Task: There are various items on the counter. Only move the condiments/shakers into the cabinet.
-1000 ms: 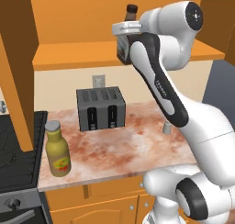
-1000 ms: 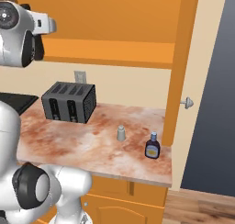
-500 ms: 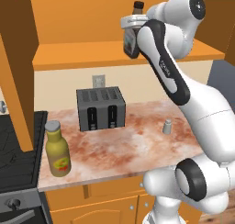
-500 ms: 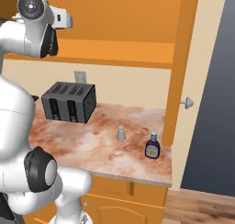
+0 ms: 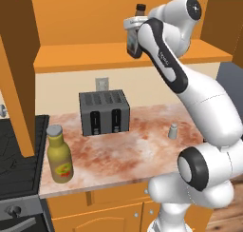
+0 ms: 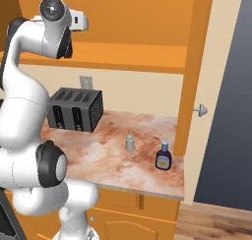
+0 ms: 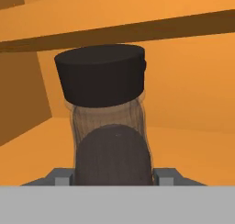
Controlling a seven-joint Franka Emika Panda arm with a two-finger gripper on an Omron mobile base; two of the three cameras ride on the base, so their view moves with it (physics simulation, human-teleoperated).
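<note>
Up at the opening of the orange wooden wall cabinet (image 5: pixel 118 17), the dark brown squeeze bottle with black cap (image 7: pixel 108 122) is held upright, above the flat orange shelf board (image 5: pixel 95 55) and not yet resting on it. The two-finger gripper (image 5: pixel 134 36) is closed on the bottle's body; in the hand view the cap stands straight ahead with the cabinet interior behind it.

Risks, as judged:
- Release from this height: bottle is tall and narrow, could tip on landing and roll off the shelf edge to the counter.
- Bottle looks close to the front edge of the shelf; set down too shallow, it may overhang.
- Cap passes near the cabinet's upper frame; any further lift could knock it.

Change from the earlier frames: the arm has swung the bottle a little right and up, then slightly back left and down, and the shoulder has turned with it. Base has not moved.

Outward from there: the tiny grey shaker (image 6: pixel 130 142) and the small dark blue-purple bottle (image 6: pixel 164 157) stand on the reddish-brown and cream mottled stone-look counter (image 6: pixel 108 160), near each other, both still to go. The dark grey four-slot toaster (image 5: pixel 104 113) sits at the back, and a yellow-green bottle with a grey cap (image 5: pixel 58 153) stands at the counter's left end.
</note>
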